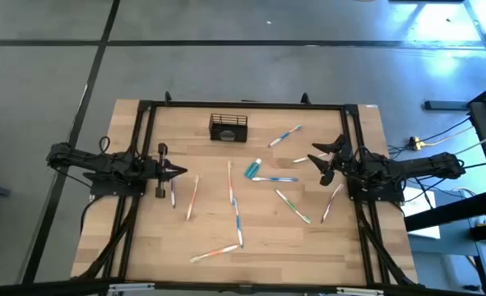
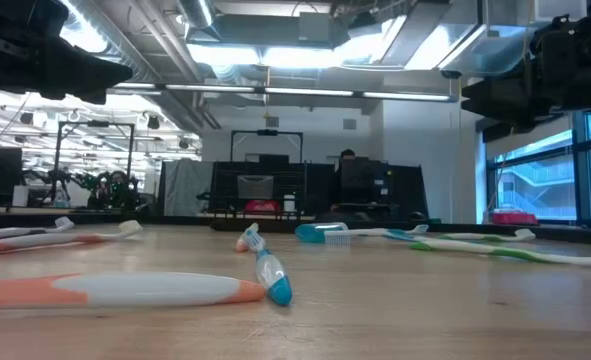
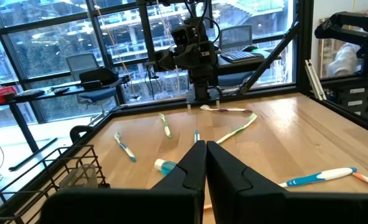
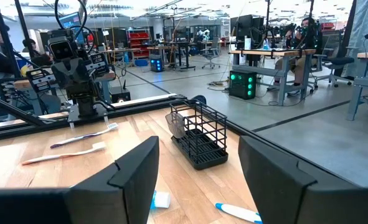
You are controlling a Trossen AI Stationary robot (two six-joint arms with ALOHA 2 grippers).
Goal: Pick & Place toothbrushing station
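Note:
The toothbrushing station, a small black wire-mesh basket [image 1: 228,127], stands on its base near the table's far edge, also seen in the right wrist view [image 4: 198,135] and the left wrist view [image 3: 71,169]. Several toothbrushes lie flat on the wood, and a small teal tube [image 1: 252,168] lies near the middle. My left gripper [image 1: 183,173] hovers shut at the table's left side, pointing level toward the middle [image 3: 205,149]. My right gripper [image 1: 318,164] hovers open at the right side, level, with nothing between its fingers [image 4: 199,168].
Toothbrushes are scattered over the table: one by my left gripper [image 1: 172,191], a long one near the middle [image 1: 235,205], one at the near edge [image 1: 215,253], others on the right [image 1: 293,205]. A black frame [image 1: 243,104] rims the table. People sit in the room beyond.

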